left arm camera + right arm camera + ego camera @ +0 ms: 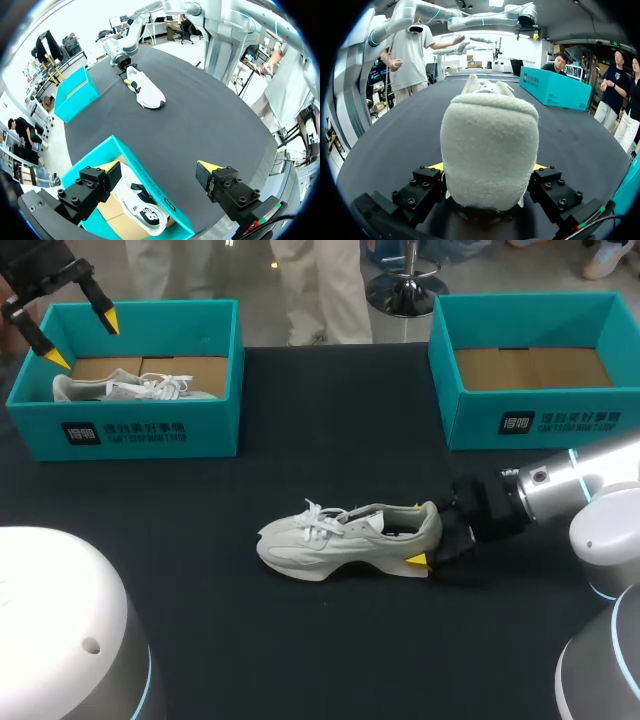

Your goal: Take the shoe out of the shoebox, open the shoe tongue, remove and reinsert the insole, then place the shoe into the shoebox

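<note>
A white lace-up shoe point(340, 540) lies on its sole in the middle of the black table, toe to the left. My right gripper point(418, 534) is shut on its heel, one yellow tip on each side. The right wrist view shows the padded heel point(489, 145) filling the gap in that gripper point(488, 167), both fingers against it. High over the left teal shoebox point(130, 425), my left gripper point(82, 338) hangs open and empty. Its wrist view looks down past the gripper point(159, 167) onto that box point(167, 206) and the far shoe point(145, 92).
A second white shoe point(130, 388) lies inside the left shoebox, also seen from the left wrist point(140, 207). A second teal shoebox point(540, 410) stands at the back right, showing only its cardboard floor. Black table surface stretches between the boxes and around the shoe.
</note>
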You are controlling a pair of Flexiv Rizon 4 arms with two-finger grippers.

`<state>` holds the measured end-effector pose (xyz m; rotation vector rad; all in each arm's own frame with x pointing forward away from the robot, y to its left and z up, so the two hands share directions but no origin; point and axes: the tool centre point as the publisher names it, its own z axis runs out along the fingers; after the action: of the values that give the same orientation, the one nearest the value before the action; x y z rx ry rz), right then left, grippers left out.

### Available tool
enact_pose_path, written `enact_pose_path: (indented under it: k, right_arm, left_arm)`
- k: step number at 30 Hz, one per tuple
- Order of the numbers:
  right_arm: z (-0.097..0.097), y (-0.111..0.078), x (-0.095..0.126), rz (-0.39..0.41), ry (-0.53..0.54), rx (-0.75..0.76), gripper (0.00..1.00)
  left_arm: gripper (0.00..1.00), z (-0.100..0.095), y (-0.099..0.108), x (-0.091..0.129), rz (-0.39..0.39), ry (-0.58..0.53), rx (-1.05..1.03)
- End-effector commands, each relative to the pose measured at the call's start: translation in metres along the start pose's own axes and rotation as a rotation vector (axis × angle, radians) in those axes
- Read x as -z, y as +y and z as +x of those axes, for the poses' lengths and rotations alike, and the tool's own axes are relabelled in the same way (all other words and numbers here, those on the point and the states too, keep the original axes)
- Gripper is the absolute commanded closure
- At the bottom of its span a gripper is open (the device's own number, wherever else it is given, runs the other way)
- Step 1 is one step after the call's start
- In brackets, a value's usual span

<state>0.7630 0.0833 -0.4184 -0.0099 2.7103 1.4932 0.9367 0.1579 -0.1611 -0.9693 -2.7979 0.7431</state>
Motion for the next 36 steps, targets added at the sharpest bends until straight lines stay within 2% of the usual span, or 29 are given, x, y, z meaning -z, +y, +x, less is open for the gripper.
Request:
enact_pose_path:
  k: [1,2,5,9,12,14,15,16,19,26,32,36]
  right_arm:
    - [0.000,0.000,-0.002,0.005,-0.002,-0.001,1.00]
    - [0.000,0.000,-0.002,0.005,-0.002,-0.001,1.00]
    - [0.000,0.000,-0.002,0.005,-0.002,-0.001,1.00]
    - [0.000,0.000,-0.002,0.005,-0.002,-0.001,1.00]
    - [0.000,0.000,-0.002,0.005,-0.002,-0.001,1.00]
    - [0.000,0.000,-0.002,0.005,-0.002,-0.001,1.00]
    - [0.000,0.000,-0.002,0.005,-0.002,-0.001,1.00]
    - [0.000,0.000,-0.002,0.005,-0.002,-0.001,1.00]
    - [0.000,0.000,-0.002,0.005,-0.002,-0.001,1.00]
    - [0.000,0.000,-0.002,0.005,-0.002,-0.001,1.00]
    - [0.000,0.000,-0.002,0.005,-0.002,-0.001,1.00]
    - [0.000,0.000,-0.002,0.005,-0.002,-0.001,1.00]
  left_arm:
    - [0.00,0.015,-0.012,0.002,-0.019,-0.080,0.175]
    - [0.00,0.019,-0.015,0.003,-0.003,-0.097,0.227]
    - [0.00,0.030,-0.026,0.002,-0.092,-0.130,0.383]
    - [0.00,0.043,-0.039,-0.001,-0.117,-0.170,0.552]
    - [0.00,0.049,-0.044,-0.006,-0.166,-0.185,0.682]
    - [0.00,0.052,-0.045,-0.010,-0.217,-0.196,0.779]
    - [0.00,0.052,-0.044,-0.012,-0.201,-0.184,0.811]
    - [0.00,0.052,-0.045,-0.014,-0.247,-0.193,0.851]
    - [0.00,0.050,-0.051,-0.023,-0.299,-0.196,0.931]
    - [0.00,0.048,-0.070,-0.039,-0.317,-0.218,1.075]
    - [0.00,0.049,-0.084,-0.046,-0.291,-0.232,1.099]
    - [0.00,0.057,-0.097,-0.052,-0.281,-0.241,1.094]
